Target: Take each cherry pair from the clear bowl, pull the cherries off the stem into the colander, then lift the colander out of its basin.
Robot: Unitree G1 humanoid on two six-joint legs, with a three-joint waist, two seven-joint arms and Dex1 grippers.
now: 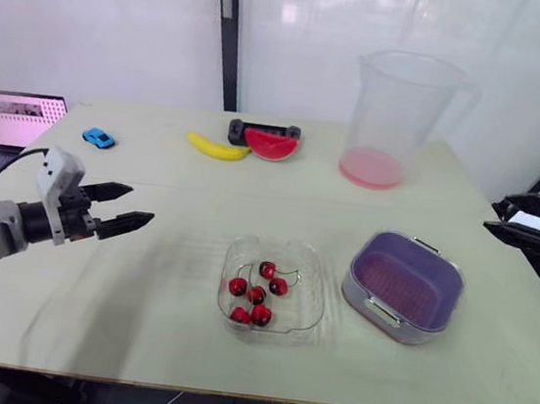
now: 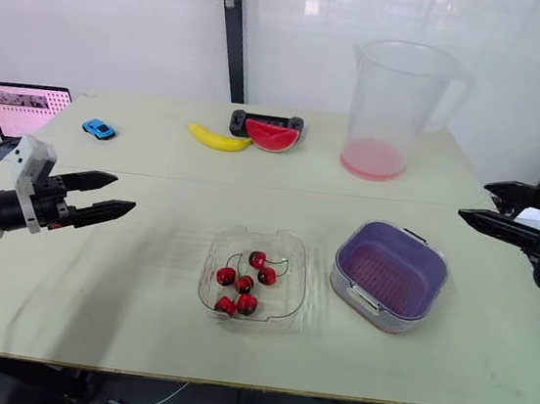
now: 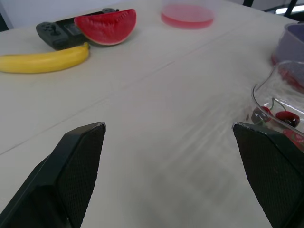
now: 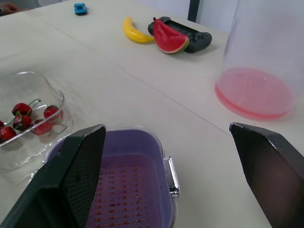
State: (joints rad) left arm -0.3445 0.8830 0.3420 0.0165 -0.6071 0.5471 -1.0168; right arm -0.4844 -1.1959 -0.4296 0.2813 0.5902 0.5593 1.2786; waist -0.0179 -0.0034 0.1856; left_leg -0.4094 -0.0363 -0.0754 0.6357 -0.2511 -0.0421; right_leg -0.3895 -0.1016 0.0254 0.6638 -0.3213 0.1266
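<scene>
A: Well, where does everything sit on the pale counter (image 2: 141,285)?

B: The purple perforated plastic colander (image 2: 389,274) nests in its grey basin (image 2: 339,283), just beside the clear plastic bowl (image 2: 297,289). It looks light and stiff, probably best lifted by its rim handles.

A: And the red cherry pairs (image 2: 243,284)?

B: They're in the bowl: small, slick, thin-stemmed. I'd pinch a stem. The left hand (image 2: 124,193) and right hand (image 2: 474,200) both gape wide, empty.

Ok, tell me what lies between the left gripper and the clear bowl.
Nothing: only bare table between left gripper and clear bowl, per the left eye view.
</scene>
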